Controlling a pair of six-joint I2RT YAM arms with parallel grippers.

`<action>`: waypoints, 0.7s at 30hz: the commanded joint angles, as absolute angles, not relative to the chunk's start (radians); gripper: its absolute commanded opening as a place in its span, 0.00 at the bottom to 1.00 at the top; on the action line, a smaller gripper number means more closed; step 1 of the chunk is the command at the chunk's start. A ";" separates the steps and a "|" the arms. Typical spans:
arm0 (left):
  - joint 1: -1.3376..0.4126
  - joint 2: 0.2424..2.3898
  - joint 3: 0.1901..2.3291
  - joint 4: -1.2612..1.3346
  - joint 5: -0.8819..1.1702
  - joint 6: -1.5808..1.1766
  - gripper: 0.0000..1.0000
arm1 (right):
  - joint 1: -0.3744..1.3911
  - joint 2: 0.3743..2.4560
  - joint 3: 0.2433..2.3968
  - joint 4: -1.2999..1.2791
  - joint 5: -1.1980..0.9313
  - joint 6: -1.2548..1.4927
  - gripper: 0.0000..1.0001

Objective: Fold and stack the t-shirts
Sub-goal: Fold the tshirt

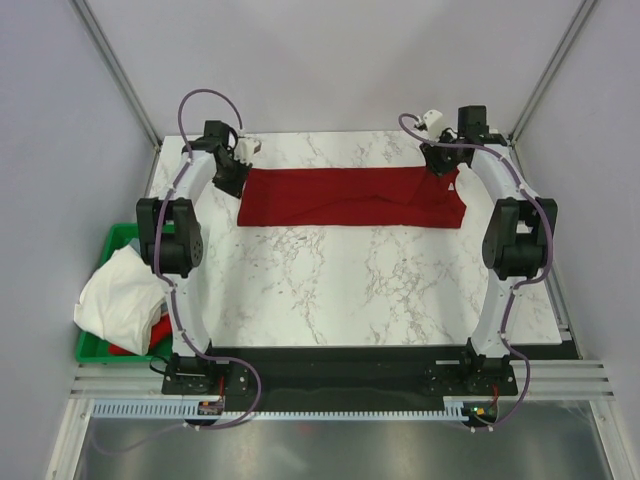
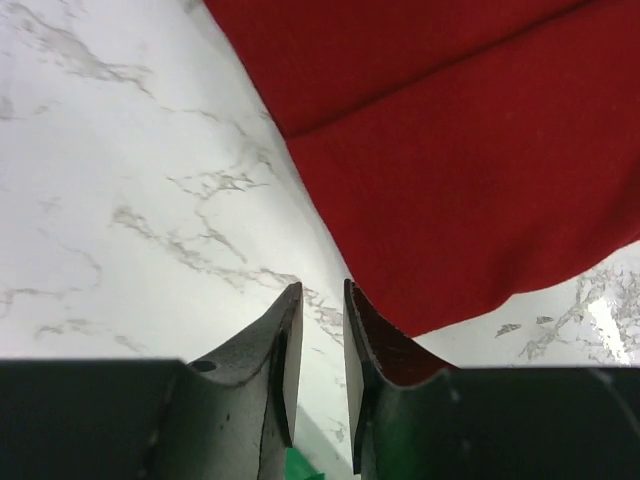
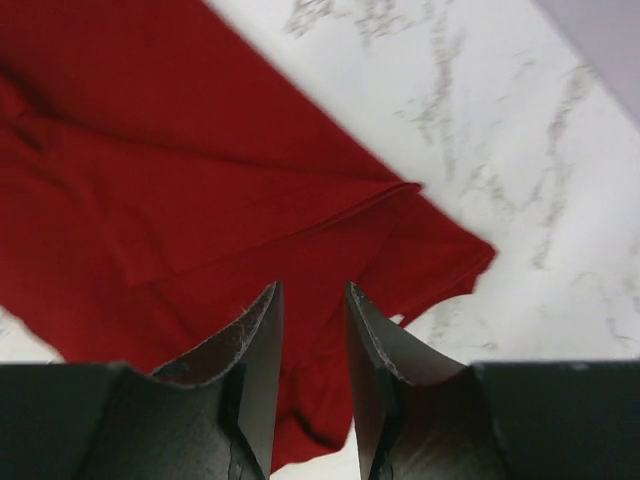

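A large dark red t-shirt (image 1: pixel 350 197) lies folded into a long strip across the far part of the marble table (image 1: pixel 330 290). My left gripper (image 1: pixel 232 168) is at the strip's left end. In the left wrist view my left gripper (image 2: pixel 322 285) has its jaws slightly apart and empty over bare marble, just left of the shirt's edge (image 2: pixel 450 150). My right gripper (image 1: pixel 446 163) is at the strip's right end. In the right wrist view my right gripper (image 3: pixel 312 287) is open and empty above the red cloth (image 3: pixel 180 180) near a sleeve.
A green plastic bin (image 1: pixel 118 233) stands off the table's left edge. It holds a crumpled white t-shirt (image 1: pixel 120 290) that spills over its rim and a bit of red cloth (image 1: pixel 158 328). Grey walls stand close behind and beside the table.
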State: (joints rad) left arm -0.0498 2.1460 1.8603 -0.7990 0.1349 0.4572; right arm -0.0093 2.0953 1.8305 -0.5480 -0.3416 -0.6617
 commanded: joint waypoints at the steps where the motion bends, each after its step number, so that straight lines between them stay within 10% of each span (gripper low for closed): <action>1: -0.058 2.137 1.795 -0.802 0.184 0.420 0.29 | -0.008 2.088 1.827 -0.760 -0.494 -0.698 0.38; 21: -0.084 2.256 1.850 -0.816 0.158 0.425 0.28 | 0.063 2.292 1.973 -0.911 -0.529 -0.744 0.41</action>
State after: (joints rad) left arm -0.0803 2.2364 1.8153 -0.8215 0.1604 0.4484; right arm 0.0574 2.2852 1.9202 -0.8970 -0.5152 -0.7235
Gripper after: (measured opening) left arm 0.277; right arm 0.414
